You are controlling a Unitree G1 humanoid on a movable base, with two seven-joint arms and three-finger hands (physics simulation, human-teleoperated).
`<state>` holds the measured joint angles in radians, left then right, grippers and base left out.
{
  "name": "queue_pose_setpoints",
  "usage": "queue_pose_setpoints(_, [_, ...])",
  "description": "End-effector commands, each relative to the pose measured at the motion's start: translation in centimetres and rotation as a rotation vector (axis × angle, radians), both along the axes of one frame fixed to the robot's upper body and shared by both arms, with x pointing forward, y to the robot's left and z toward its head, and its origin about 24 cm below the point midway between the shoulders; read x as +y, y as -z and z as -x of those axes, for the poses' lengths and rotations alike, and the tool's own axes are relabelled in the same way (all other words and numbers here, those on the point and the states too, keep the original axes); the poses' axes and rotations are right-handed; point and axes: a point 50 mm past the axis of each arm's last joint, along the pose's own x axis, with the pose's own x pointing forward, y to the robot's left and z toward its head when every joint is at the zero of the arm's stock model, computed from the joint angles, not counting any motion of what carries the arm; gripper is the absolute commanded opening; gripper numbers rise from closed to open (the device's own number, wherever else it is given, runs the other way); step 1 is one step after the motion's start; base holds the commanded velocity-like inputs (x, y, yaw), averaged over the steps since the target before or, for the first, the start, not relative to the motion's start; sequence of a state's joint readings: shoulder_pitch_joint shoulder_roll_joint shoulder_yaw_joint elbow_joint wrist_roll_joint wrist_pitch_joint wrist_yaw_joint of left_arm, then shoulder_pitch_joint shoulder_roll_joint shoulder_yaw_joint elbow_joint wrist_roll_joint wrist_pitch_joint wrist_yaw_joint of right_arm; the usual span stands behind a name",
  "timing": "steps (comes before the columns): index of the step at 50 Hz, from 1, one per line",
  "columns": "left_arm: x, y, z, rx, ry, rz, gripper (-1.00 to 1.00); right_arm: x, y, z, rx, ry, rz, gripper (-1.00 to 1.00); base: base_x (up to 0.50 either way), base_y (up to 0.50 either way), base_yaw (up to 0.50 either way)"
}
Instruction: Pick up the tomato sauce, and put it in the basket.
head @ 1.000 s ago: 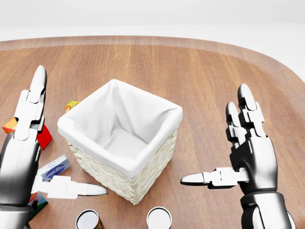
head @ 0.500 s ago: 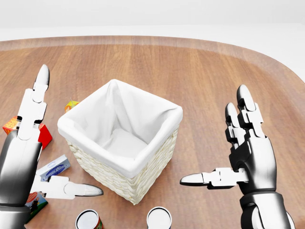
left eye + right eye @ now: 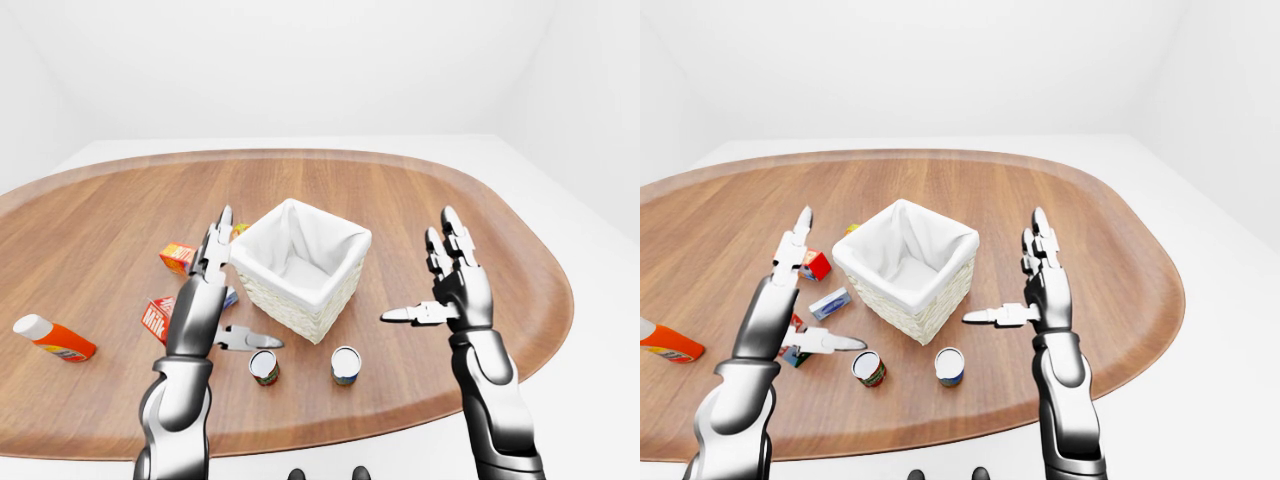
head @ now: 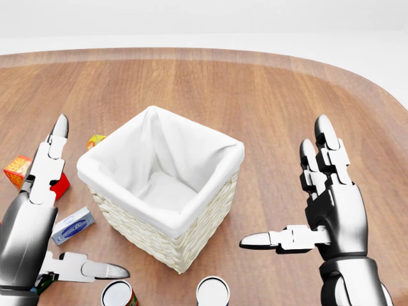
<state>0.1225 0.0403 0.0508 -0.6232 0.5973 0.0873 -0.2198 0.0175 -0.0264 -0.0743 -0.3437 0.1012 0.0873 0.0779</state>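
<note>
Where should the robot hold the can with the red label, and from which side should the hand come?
Grip the red-labelled can around its round side wall. It stands upright, white top up. Probably come with the left hand, which hangs open just above and left of it. The other can stands apart to its right, so fingers have room.

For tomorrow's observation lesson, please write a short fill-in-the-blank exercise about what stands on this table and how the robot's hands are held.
1. The woven wicker basket is lined with ____ cloth.
2. The basket stands on a ____ table.
3. Near the head view's bottom edge, below the basket, stand ____ round cans, one red-labelled and one blue-labelled.
4. The left hand and right hand both have their fingers ____ and hold nothing.

Missing words: white; wooden; two; open
</note>
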Motion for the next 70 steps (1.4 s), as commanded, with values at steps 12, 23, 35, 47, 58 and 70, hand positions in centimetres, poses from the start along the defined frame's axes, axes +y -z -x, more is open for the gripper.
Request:
queue_pose_setpoints(12, [0.3, 1.2, 0.7, 0.060, -0.030, -0.019, 1.00, 0.0, 0.3, -0.1, 0.015, 0.001, 0.000, 1.00, 0.00, 0.00, 0.00])
queue_pose_setpoints(23, [0.5, 1.8, 0.7, 0.086, -0.043, -0.015, 1.00, -0.2, 0.4, -0.2, 0.017, 0.006, -0.001, 1.00, 0.00, 0.00, 0.00])
queue_pose_setpoints(35, [0.4, 2.1, 0.9, 0.104, -0.041, -0.020, 1.00, -0.3, 0.3, -0.3, 0.015, 0.010, -0.001, 1.00, 0.00, 0.00, 0.00])
queue_pose_setpoints(47, [0.4, 2.5, 1.2, 0.126, -0.041, -0.024, 1.00, -0.2, 0.5, -0.3, 0.024, 0.010, 0.002, 1.00, 0.00, 0.00, 0.00])
queue_pose_setpoints(58, [0.3, 2.9, 1.4, 0.142, -0.045, -0.022, 1.00, -0.2, 0.5, -0.3, 0.024, 0.009, 0.003, 1.00, 0.00, 0.00, 0.00])
queue_pose_setpoints(70, [0.0, 3.9, 1.6, 0.181, -0.047, -0.018, 1.00, -0.1, 0.4, -0.1, 0.016, 0.010, 0.005, 1.00, 0.00, 0.00, 0.00])
